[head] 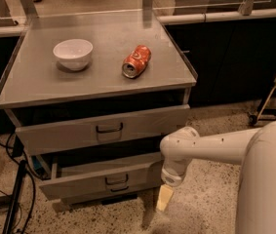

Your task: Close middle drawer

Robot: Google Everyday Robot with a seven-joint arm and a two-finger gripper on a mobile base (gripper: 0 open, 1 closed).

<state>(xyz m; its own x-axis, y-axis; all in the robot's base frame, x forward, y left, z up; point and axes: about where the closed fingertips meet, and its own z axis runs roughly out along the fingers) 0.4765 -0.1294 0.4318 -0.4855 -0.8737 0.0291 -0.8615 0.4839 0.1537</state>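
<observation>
The middle drawer [86,182] is a long grey steel drawer with a narrow front panel and a small dark loop handle [116,180]. It stands partly pulled out of the grey cabinet, with a strip of its inside showing. My gripper [165,199] hangs from the white arm's wrist [176,152], just right of the drawer front's right end and close to the floor. Whether it touches the drawer front I cannot tell.
The taller top drawer [103,129] is slightly ajar above. A lower drawer front [120,190] shows just below the middle one. A white bowl [73,53] and a tipped orange can [136,61] lie on the cabinet top. Cables [15,194] run at left, a ladder foot [269,112] at right.
</observation>
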